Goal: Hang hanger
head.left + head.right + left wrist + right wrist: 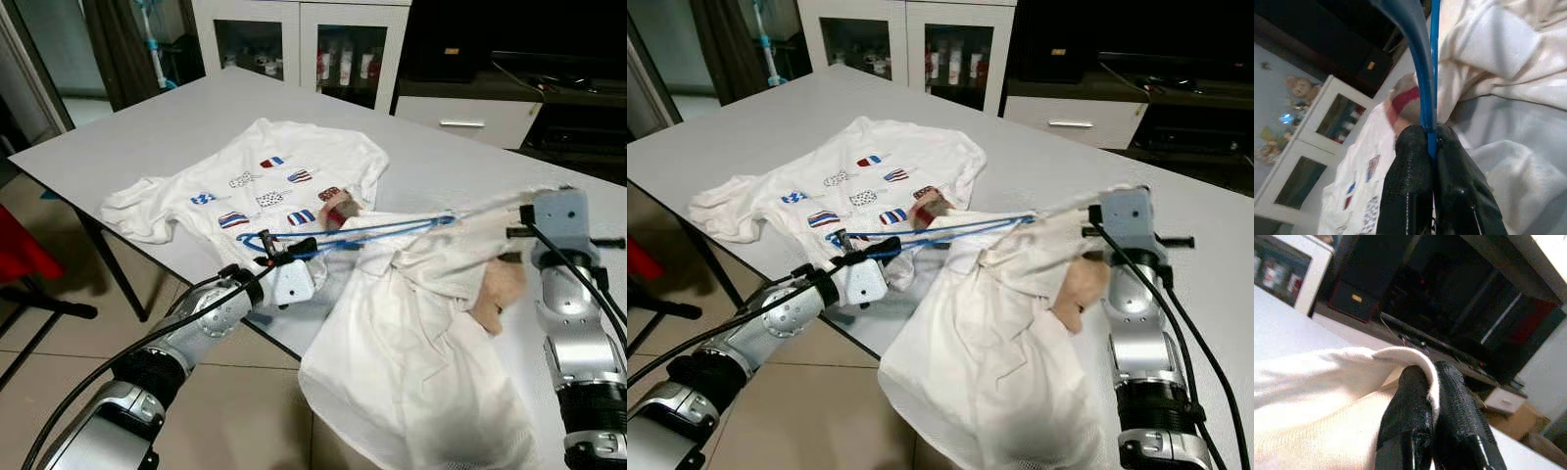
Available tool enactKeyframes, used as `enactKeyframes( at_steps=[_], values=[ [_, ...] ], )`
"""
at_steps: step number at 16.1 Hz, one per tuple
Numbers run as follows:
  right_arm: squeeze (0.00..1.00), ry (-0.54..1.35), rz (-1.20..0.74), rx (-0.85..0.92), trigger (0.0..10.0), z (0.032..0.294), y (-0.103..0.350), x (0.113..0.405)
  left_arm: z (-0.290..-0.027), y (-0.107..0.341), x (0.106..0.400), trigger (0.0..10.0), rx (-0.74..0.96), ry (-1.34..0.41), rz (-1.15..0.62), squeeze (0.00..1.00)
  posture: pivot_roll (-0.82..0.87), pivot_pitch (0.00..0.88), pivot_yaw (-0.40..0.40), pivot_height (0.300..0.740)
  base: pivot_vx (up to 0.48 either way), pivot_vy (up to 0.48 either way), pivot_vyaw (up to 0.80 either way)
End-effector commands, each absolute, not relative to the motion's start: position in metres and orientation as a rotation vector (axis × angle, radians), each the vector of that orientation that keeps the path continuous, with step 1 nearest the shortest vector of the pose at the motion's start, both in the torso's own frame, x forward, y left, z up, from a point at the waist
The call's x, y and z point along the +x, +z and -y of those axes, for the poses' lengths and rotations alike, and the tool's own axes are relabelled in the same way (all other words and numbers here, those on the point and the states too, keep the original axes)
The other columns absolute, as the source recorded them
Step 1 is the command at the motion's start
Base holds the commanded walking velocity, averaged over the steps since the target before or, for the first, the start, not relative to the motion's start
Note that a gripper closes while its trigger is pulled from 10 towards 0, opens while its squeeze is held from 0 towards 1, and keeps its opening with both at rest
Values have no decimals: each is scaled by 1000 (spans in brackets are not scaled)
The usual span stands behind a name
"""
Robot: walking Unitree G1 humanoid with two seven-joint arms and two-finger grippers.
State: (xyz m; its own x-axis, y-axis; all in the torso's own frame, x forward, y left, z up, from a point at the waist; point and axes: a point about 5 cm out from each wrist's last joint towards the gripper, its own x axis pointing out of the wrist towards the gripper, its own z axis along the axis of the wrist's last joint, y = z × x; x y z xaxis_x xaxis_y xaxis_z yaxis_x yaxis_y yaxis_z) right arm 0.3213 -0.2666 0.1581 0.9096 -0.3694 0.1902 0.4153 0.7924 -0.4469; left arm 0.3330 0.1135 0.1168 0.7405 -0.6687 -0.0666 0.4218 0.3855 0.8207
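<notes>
Mid-task, a humanoid robot works a blue wire hanger (377, 232) into a white garment (421, 333) at the near edge of a grey bench (176, 117). The left claw (1432, 147) is pinched tight on the hanger's thin wire near its hook end, its two fingers closed with the blue strand running up between them. The right claw (1430, 382) is closed on a folded hem of the white garment, holding the cloth lifted and stretched toward the bench's right side. The hanger spans between the two arms, its far end visible against the raised fabric. Much of the garment spills over the near edge and hangs toward the floor. Behind it, a printed T-shirt (265, 176) lies spread flat on the bench, a small red-and-tan object (338, 204) resting on its near hem.

The risk appears to lie in the grips: the wire is slim and could twist or slide between the left fingers, while the weight of cloth hanging off the edge could drag the hem free of the right claw or pull the garment away from the hanger entirely.
</notes>
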Motion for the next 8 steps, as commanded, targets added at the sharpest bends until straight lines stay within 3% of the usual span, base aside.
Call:
enactKeyframes(
  at_steps=[1, 3, 4, 5, 6, 7, 8],
  values=[
    [0, -458, 80, -501, 0, 275, 156, 318, -116, 123, 337, 0, 944, -674, 300, 0, 114, 40, 8, 740, 0, 0, 0],
    [0, -519, 22, -470, 0, 287, 146, 316, -115, 124, 339, 0, 868, -625, 290, 0, 107, 39, 4, 740, 0, 0, 0],
    [0, -538, -33, -412, 0, 291, 138, 316, -111, 125, 340, 6902, 779, -604, 278, 0, 95, 38, -3, 740, 0, 0, 0],
    [0, -506, -86, -371, 510, 287, 128, 316, -107, 127, 341, 10000, 685, -588, 265, 0, 90, 38, -11, 740, 0, 0, 0],
    [0, -438, -137, -361, 4902, 279, 118, 318, -103, 129, 342, 10000, 610, -573, 253, 0, 81, 38, -15, 740, 0, 0, 0],
    [0, -378, -184, -364, 10000, 271, 109, 318, -101, 130, 343, 10000, 521, -552, 240, 0, 74, 40, -14, 740, 0, 0, 0],
    [0, -373, -208, -375, 10000, 269, 105, 318, -100, 132, 344, 10000, 464, -539, 232, 0, 70, 39, -13, 740, 0, 0, 0]
  ],
)
